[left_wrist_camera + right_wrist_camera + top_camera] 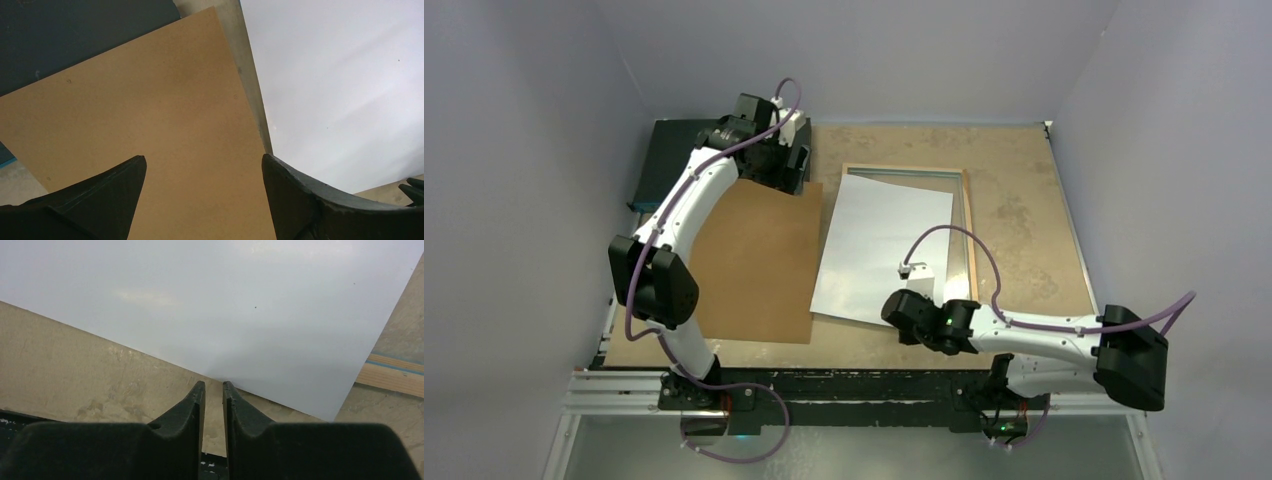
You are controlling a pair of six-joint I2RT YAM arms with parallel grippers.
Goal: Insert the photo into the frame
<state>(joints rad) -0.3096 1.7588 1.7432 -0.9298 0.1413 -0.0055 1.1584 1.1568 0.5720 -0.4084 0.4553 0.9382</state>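
The photo (884,245) lies face down, its white back up, skewed across the frame (969,230), whose wood-coloured rim shows along the far and right sides. In the right wrist view the photo (225,305) fills the top and a piece of the frame (390,375) shows at the right. My right gripper (214,385) hovers at the photo's near edge, its fingers a narrow gap apart with only bare table between them; from above it (911,300) sits by the near right corner. My left gripper (204,165) stands wide open and empty over the brown board (150,125).
The brown backing board (759,265) lies left of the photo, a thin strip of table between them. A dark flat box (669,160) sits at the far left corner under the left arm. The enclosure walls close in on three sides.
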